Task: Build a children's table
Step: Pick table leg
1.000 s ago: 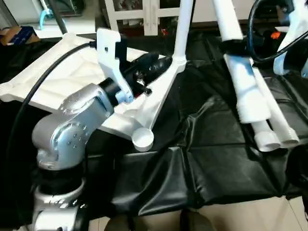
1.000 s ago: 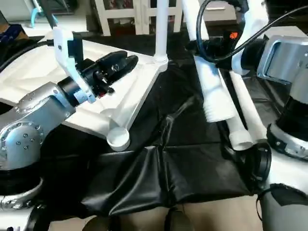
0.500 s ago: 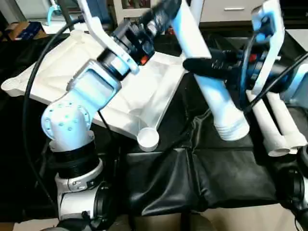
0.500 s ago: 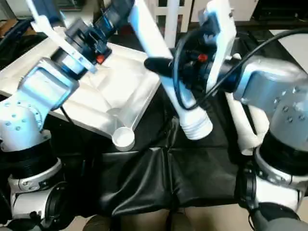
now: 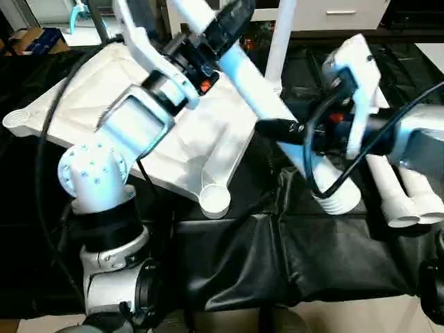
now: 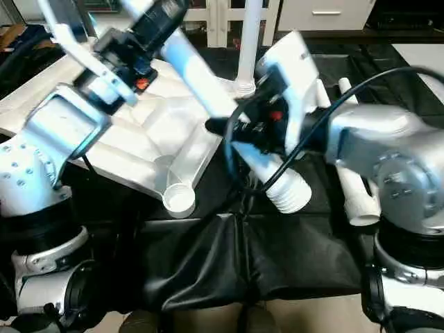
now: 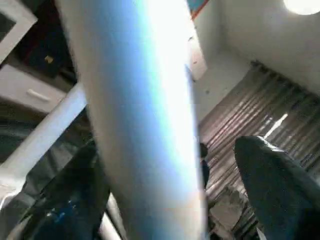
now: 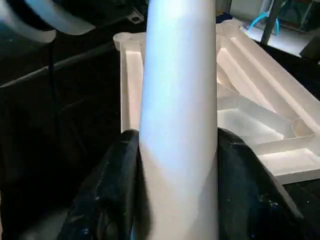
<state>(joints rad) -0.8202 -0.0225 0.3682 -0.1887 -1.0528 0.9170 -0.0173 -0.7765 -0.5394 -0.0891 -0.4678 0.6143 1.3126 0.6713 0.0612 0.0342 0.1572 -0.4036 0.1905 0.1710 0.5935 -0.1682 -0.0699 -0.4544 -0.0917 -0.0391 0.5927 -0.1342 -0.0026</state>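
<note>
The white table top point(image 5: 83, 104) lies upside down with its ribs showing. One leg point(image 5: 281, 41) stands upright in the far corner socket. The near corner socket point(image 5: 214, 200) holds nothing. Another white leg point(image 5: 260, 90) hangs slanted above the top, its threaded end point(image 5: 338, 200) low over the black cloth. My right gripper point(image 5: 267, 127) is shut on its thick part, fingers hugging both sides point(image 8: 177, 135). My left gripper point(image 5: 234, 14) straddles the narrow upper part, open, and one finger point(image 7: 272, 185) stands apart from the tube.
Two more white legs point(image 5: 406, 201) lie on the black cloth point(image 5: 277, 257) at the right. The white shelving unit point(image 6: 222, 14) stands behind the table. A black cable point(image 5: 48, 125) runs along my left arm.
My left gripper has left the table top and risen to the slanted leg. My right gripper has swung that leg leftward and lower, over the top's edge.
</note>
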